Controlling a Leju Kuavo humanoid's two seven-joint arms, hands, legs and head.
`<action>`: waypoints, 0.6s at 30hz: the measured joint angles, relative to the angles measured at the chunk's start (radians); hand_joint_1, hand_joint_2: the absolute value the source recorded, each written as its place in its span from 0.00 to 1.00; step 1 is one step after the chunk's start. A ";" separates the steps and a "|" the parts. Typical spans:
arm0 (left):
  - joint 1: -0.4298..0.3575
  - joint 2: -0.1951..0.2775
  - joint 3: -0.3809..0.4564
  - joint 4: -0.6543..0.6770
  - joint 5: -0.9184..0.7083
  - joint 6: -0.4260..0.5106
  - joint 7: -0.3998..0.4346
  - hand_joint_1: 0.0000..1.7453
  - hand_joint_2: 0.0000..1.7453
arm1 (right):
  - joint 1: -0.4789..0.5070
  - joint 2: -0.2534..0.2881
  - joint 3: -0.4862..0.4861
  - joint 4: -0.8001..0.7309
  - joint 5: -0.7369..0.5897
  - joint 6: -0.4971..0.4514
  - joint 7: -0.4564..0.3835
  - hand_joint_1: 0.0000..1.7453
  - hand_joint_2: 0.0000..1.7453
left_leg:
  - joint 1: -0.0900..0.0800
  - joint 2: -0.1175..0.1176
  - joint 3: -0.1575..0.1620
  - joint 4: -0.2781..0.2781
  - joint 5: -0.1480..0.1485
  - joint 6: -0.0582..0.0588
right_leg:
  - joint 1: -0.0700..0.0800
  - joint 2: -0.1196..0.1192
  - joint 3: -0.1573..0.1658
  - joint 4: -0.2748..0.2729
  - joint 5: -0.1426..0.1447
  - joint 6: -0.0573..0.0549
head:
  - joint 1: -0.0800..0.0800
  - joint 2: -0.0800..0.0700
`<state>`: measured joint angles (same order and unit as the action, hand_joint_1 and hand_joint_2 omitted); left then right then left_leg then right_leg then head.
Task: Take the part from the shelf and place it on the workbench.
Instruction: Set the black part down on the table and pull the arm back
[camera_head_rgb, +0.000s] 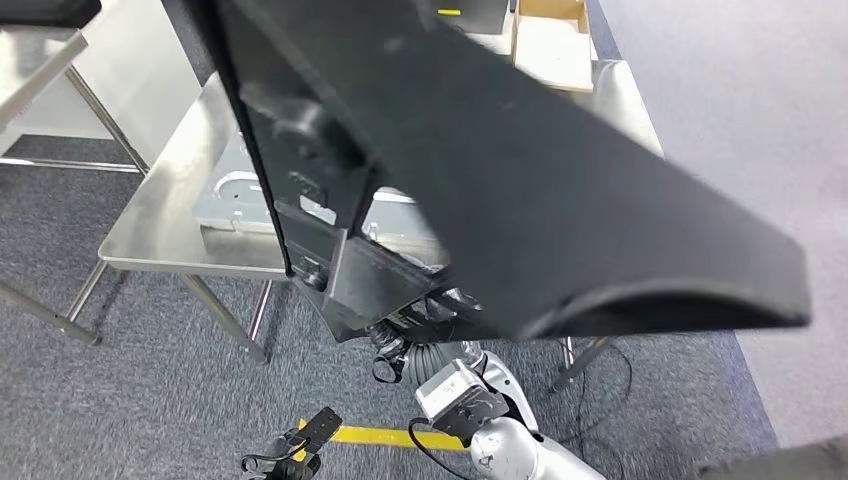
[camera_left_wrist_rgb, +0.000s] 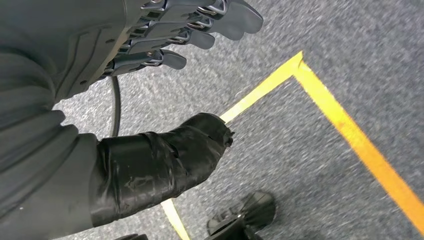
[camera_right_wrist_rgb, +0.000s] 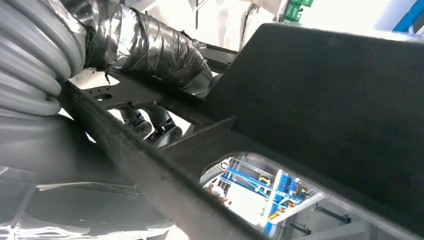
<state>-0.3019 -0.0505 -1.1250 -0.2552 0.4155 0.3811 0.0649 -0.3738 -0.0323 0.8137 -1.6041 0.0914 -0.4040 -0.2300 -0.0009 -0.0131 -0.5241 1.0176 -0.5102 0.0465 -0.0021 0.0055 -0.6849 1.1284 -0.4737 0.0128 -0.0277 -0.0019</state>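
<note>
While my right hand (camera_right_wrist_rgb: 150, 55) grips the black part (camera_head_rgb: 520, 190) by its frame, thumb over one bar and fingers (camera_right_wrist_rgb: 155, 127) under it, the panel rides high, just beyond my wrist. Left hand (camera_left_wrist_rgb: 165, 40) hangs over grey carpet, spread and empty. Judgement: carry is mid-way; keep the grip firm and the panel level, then lower it flat. Steel workbench (camera_head_rgb: 160, 200) lies ahead of the hand, a metal piece (camera_head_rgb: 235, 200) already on it; aim beside that, inside the near edge.
</note>
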 joint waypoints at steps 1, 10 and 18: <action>0.000 -0.001 0.000 0.000 -0.002 0.000 0.000 0.00 1.00 | -0.004 -0.005 -0.001 0.000 0.012 0.000 0.012 1.00 1.00 | -0.001 -0.001 0.010 0.002 -0.012 -0.005 | 0.004 0.000 0.009 -0.046 0.044 -0.006 | 0.000 0.000; -0.001 -0.001 0.000 0.000 -0.030 0.004 0.010 0.00 1.00 | -0.111 -0.065 -0.018 0.008 0.318 0.024 0.256 1.00 1.00 | 0.011 0.003 -0.125 0.242 -0.088 -0.056 | -0.008 0.005 0.081 -0.112 0.049 -0.042 | -0.004 0.000; 0.003 -0.001 0.000 0.000 -0.064 -0.010 0.016 0.00 1.00 | -0.211 -0.123 -0.022 0.055 0.564 0.087 0.395 1.00 1.00 | 0.014 0.010 -0.147 0.013 0.105 -0.052 | -0.016 0.009 0.134 -0.104 -0.013 -0.004 | -0.007 0.000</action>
<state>-0.2988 -0.0520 -1.1250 -0.2552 0.3513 0.3707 0.0813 -0.5851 -0.1550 0.7919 -1.5491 0.6550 -0.3168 0.1652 0.0131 -0.0031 -0.6714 1.0309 -0.4055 -0.0057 -0.0181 0.0150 -0.5506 1.0249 -0.4871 0.0093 -0.0351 -0.0019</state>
